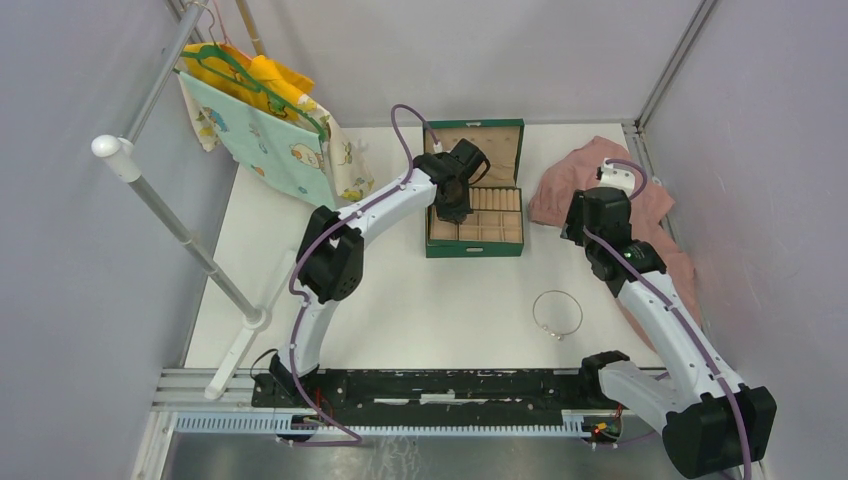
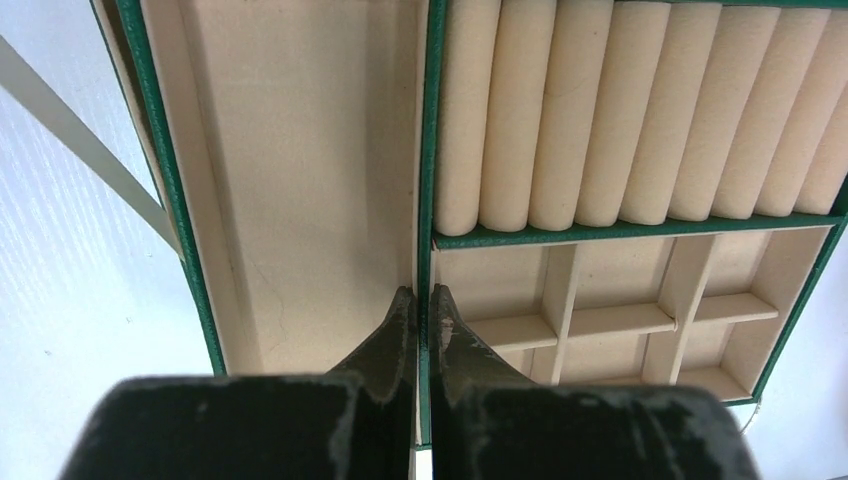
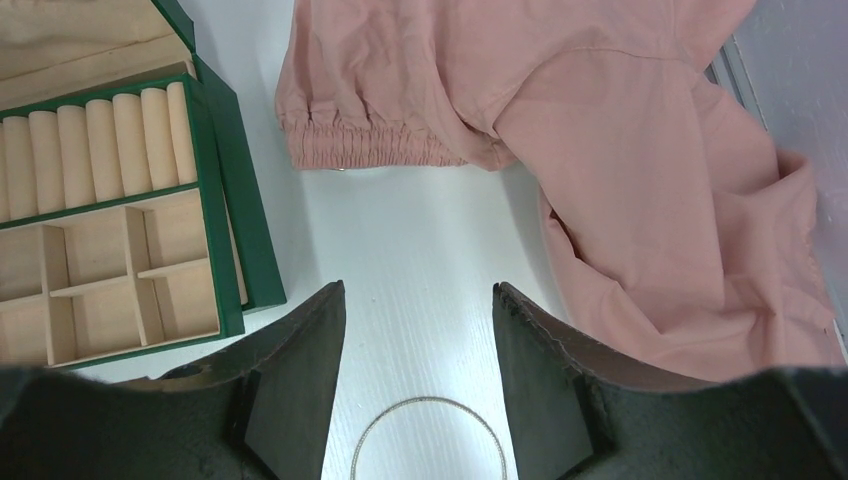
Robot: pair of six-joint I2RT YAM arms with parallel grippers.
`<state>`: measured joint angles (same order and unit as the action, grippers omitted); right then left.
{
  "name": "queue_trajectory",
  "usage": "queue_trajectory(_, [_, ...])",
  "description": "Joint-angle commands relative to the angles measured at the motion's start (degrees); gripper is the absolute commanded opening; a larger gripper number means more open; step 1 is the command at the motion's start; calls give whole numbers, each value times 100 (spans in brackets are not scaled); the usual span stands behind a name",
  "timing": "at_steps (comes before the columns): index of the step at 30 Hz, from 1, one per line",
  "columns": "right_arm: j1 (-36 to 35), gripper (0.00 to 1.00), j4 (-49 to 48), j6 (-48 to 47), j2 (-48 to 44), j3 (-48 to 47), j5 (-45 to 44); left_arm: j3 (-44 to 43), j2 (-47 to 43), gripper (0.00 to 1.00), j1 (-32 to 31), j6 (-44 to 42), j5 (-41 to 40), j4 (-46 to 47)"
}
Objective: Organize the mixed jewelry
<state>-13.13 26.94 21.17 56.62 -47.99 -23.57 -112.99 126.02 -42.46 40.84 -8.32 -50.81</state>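
1. So, little looks done. The box [image 1: 475,251] compartments you can see hold nothing, and no gold pieces can be made out anywhere.
2. The hoop [image 1: 558,292] lies flat on the table [image 1: 400,300], on the near right of the box and well apart from it, near the pink cloth [image 1: 600,180]. Getting it into the box looks like the main job left.
3. Your left gripper [image 2: 421,292] is at the long divider inside the box's tray. Its fingers are pressed together, and the divider's green edge shows between them.
4. Your right gripper [image 3: 418,290] is part open and holds nothing, and the hoop shows low between its fingers.
5. The hoop is a thin silver wire ring with small beads on its near side. It will likely be awkward to pinch off the table.
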Motion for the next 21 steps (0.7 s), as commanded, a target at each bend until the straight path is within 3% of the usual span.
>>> queue_trajectory(1, [13, 62, -5, -4, -83, -96, -42, -275, 19, 2, 0, 384, -216, 435])
queue_trajectory(21, [20, 61, -44, 20, -50, -53, 114, -108, -28, 2, 123, 707, -804, 577])
